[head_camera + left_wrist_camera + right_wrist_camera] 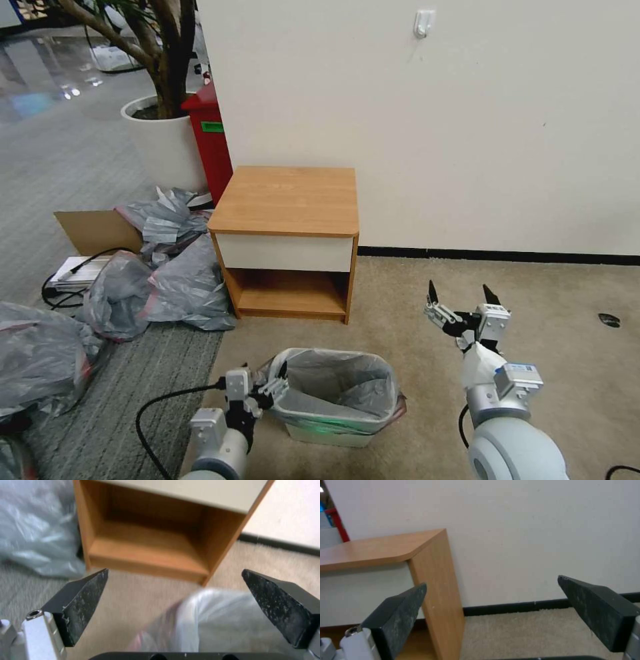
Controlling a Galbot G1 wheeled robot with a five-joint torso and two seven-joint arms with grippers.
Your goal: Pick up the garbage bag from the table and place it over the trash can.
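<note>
White wall [467, 120] behind, black baseboard [500, 255] along its foot, a small white hook [423, 23] high up. Beige carpet [400, 313] meets a grey ribbed mat [120, 393]. Crumpled grey plastic sacks [167, 280] lie heaped on the floor, beside a cardboard sheet [97, 230]. Red box [210, 143] stands next to a white planter [163, 143] holding a tree [163, 47].

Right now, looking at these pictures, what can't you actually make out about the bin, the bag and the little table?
- Bin: the bag drapes its rim in the head view, but whether the left edge is fully covered is hidden.
- Bag: blurred in the left wrist view, between the open left claw tips.
- Table: cut off by the picture's edge in the right wrist view, behind the open right claw.
</note>
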